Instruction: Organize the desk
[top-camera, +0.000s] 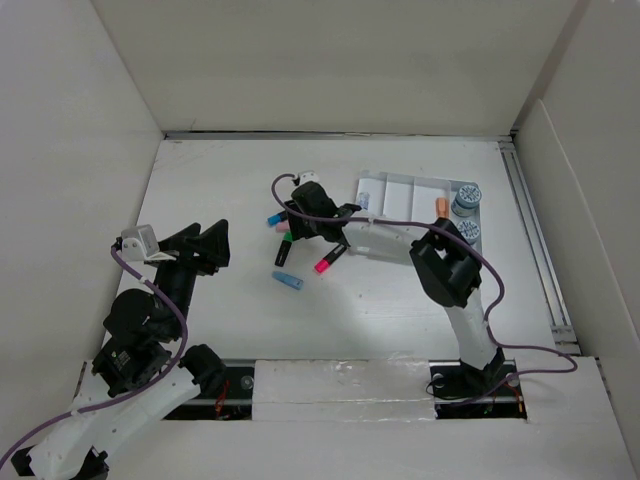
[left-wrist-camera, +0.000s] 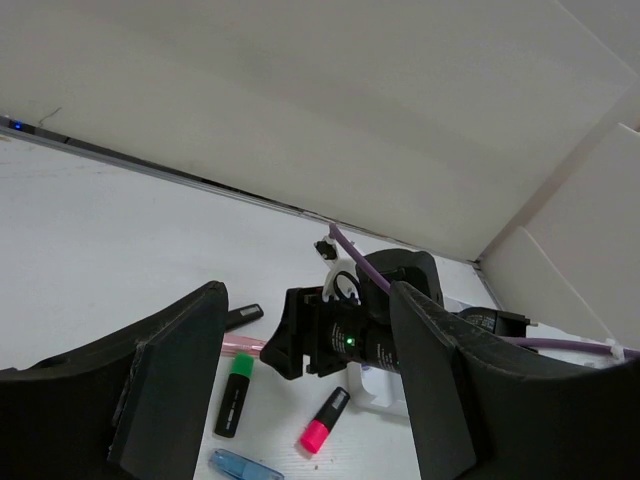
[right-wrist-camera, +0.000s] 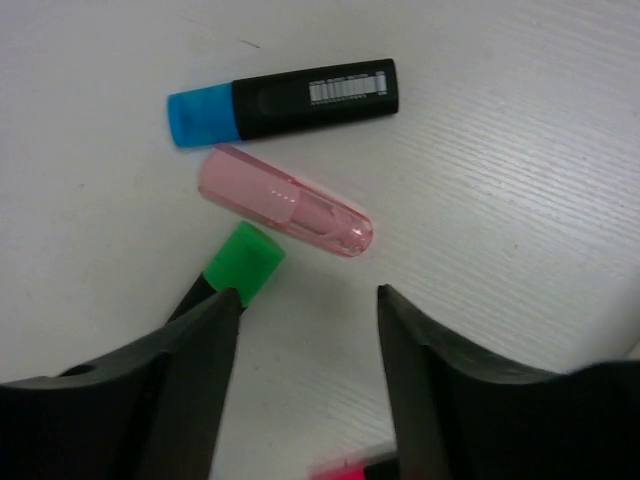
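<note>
Holds nothing in the right claw (right-wrist-camera: 310, 300), jaws spread low over the desk (right-wrist-camera: 520, 150), with a green marker (right-wrist-camera: 245, 262) just beside one fingertip, a pink cap (right-wrist-camera: 285, 200) just ahead of the tips and a blue marker (right-wrist-camera: 285, 100) lying crosswise beyond that. Holds nothing in the left claw (left-wrist-camera: 308, 300) either, jaws parted and raised off the desk, facing the right arm (left-wrist-camera: 350, 340) ahead, with a pink marker (left-wrist-camera: 322, 420) and a blue cap (left-wrist-camera: 245, 465) on the desk ahead and below.
</note>
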